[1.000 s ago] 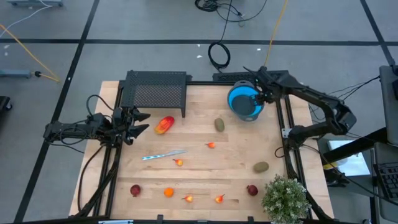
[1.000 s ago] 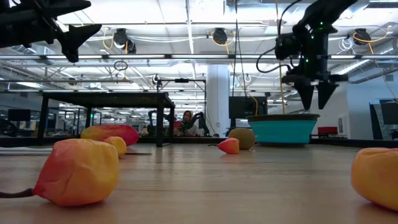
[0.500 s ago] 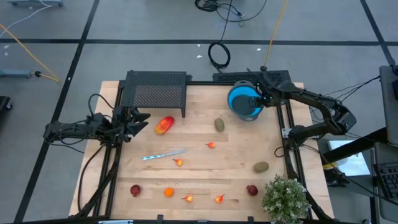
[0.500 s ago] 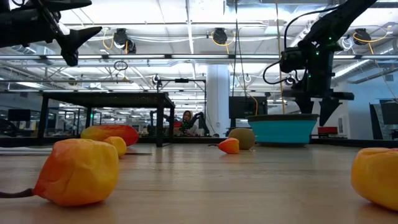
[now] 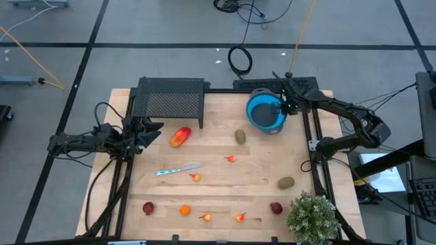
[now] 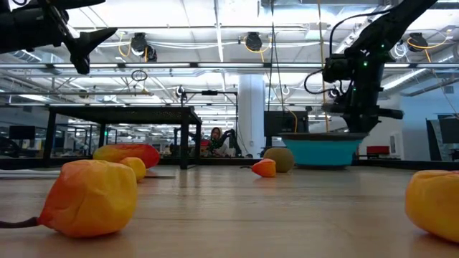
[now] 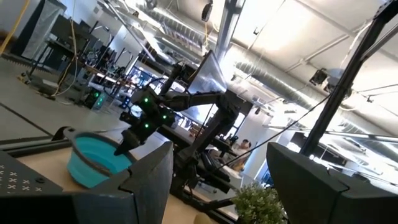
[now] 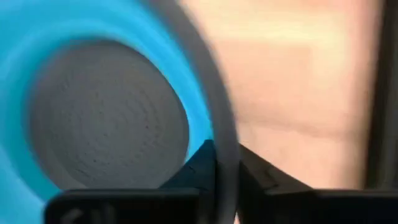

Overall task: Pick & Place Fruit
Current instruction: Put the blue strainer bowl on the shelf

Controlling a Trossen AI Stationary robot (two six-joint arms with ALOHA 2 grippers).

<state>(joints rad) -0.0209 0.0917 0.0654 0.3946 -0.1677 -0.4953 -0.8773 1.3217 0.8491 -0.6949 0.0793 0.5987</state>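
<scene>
High view is showing the fruit (image 5: pixel 240 136) still lying scattered over the table (image 5: pixel 218 197), none visibly in the blue bowl (image 5: pixel 266 112). Right gripper (image 5: pixel 284 107) is pinching that bowl's right rim; left gripper (image 5: pixel 151 131) is waiting open at the left, holding nothing.

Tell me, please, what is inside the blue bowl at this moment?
No fruit shows inside the blue bowl: the right wrist view shows its bare grey bottom. The right claw is shut on the bowl's rim. The claw's dark fingers cover a small part of the inside by the rim.
</scene>
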